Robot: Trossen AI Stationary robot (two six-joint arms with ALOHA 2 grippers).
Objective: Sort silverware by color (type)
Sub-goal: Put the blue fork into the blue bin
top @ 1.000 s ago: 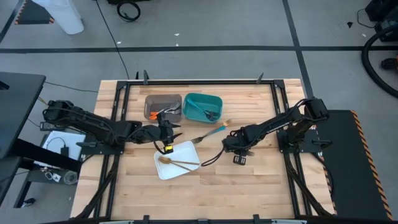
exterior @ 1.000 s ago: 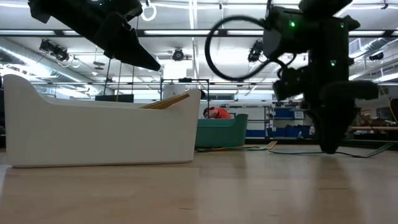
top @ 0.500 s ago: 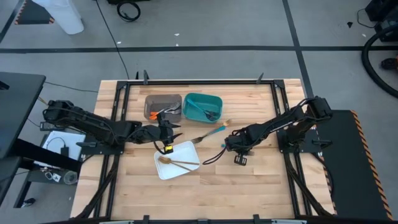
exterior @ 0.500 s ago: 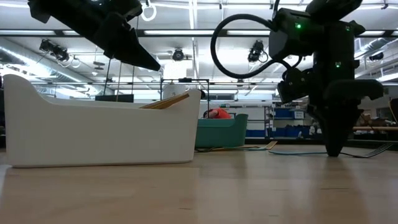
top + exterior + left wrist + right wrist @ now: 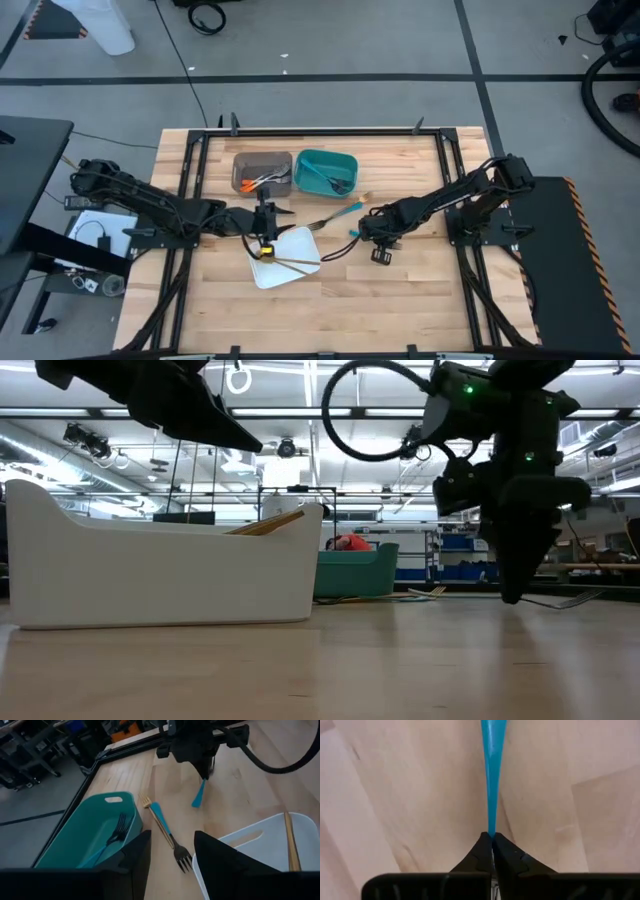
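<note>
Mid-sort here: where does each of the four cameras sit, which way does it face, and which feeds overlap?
High: overhead, straight down; both arms, wooden table.
Low: table height, level across; white tray, arms from above.
Left wrist: past its own fingers toward teal bin, teal-handled fork, right gripper.
Right wrist: down onto the table; right gripper shut on a teal utensil.
Shared: that teal utensil shows in both wrist views.

Bright overhead light, soft shadows, perhaps blurred foreground
</note>
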